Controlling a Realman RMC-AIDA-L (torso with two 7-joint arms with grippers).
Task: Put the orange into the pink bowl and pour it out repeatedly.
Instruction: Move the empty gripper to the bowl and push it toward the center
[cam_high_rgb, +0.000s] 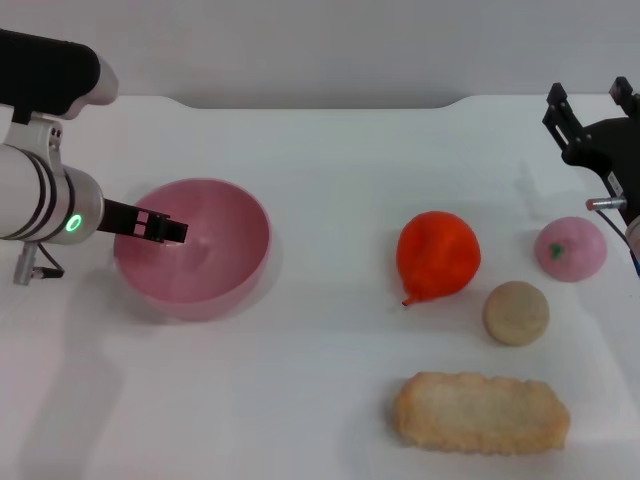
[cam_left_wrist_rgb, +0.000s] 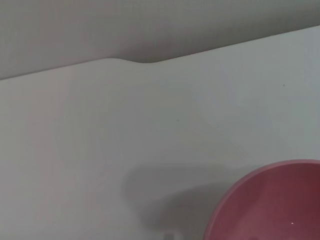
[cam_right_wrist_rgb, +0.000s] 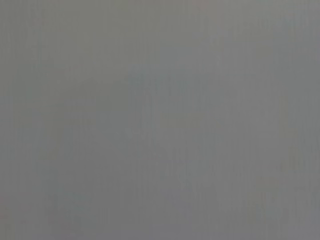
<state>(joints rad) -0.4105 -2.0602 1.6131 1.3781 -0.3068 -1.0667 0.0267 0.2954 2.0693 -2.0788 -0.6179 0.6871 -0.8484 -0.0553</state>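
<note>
On a white desk (cam_high_rgb: 330, 180), the left hand (cam_high_rgb: 165, 228) pinches the pink bowl's (cam_high_rgb: 225, 260) near rim, which could slip or tip if lifted, while the orange (cam_high_rgb: 438, 255) lies well apart beside the high right hand (cam_high_rgb: 590, 115), fingers spread.

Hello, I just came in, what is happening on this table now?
The robot's left claw is at the near-left rim of the pink bowl, which looks empty. The orange lies apart on the table, untouched, beside a beige ball, a pink ball and a biscuit-like piece. The right claw waits at the far right edge.
</note>
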